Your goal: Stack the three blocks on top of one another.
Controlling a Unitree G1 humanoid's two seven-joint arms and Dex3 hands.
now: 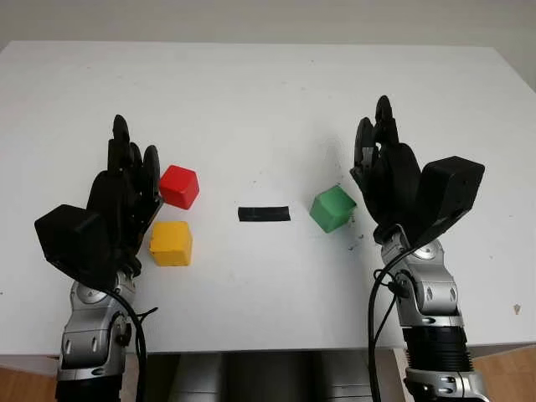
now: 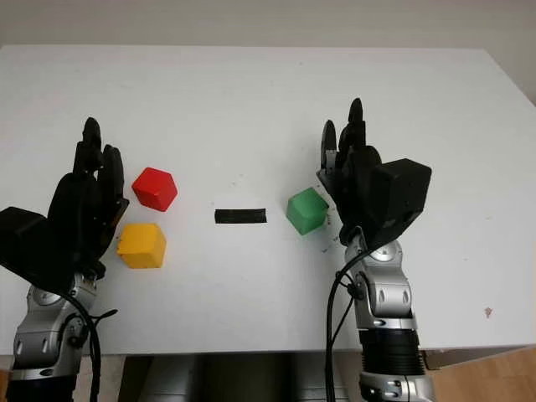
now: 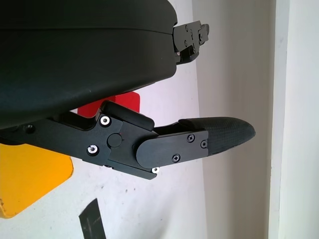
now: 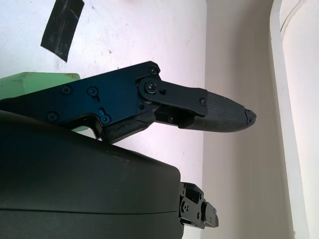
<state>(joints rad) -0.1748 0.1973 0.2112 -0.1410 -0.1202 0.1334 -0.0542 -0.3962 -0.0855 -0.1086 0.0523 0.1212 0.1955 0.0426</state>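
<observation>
A red block (image 1: 180, 186) sits on the white table (image 1: 268, 100) at the left, with a yellow block (image 1: 171, 243) just in front of it. A green block (image 1: 332, 208) stands right of centre. My left hand (image 1: 126, 180) is open, just left of the red and yellow blocks, holding nothing. My right hand (image 1: 381, 155) is open, just right of the green block, holding nothing. The left wrist view shows the yellow block (image 3: 30, 177) and a sliver of the red block (image 3: 124, 102) past the hand's shell. The green block (image 4: 37, 82) peeks out in the right wrist view.
A strip of black tape (image 1: 264, 213) lies on the table between the yellow and green blocks. The table's front edge (image 1: 268, 350) runs just behind my forearms. A pale wall rises beyond the far edge.
</observation>
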